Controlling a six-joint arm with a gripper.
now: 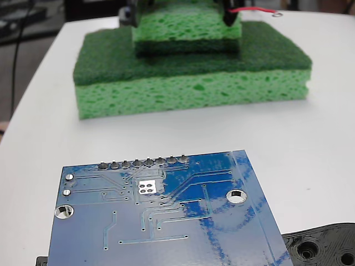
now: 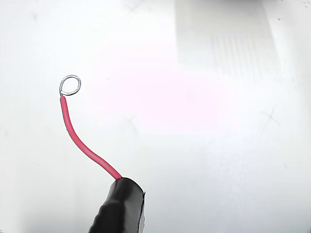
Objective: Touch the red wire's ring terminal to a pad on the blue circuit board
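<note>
Fixed view, left to right: blue circuit board near, low in frame; green sponges stacked far behind it; black gripper above the stack, clenched on the red wire; ring terminal far right, well apart from the board. Wrist view: same grasp, wire curving up-left to the ring over bare white table.

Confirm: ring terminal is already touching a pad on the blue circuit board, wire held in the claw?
Not touching. In the fixed view the ring terminal hangs by the back right edge of the green sponges, well away from the blue circuit board. The claw does hold the red wire.
</note>
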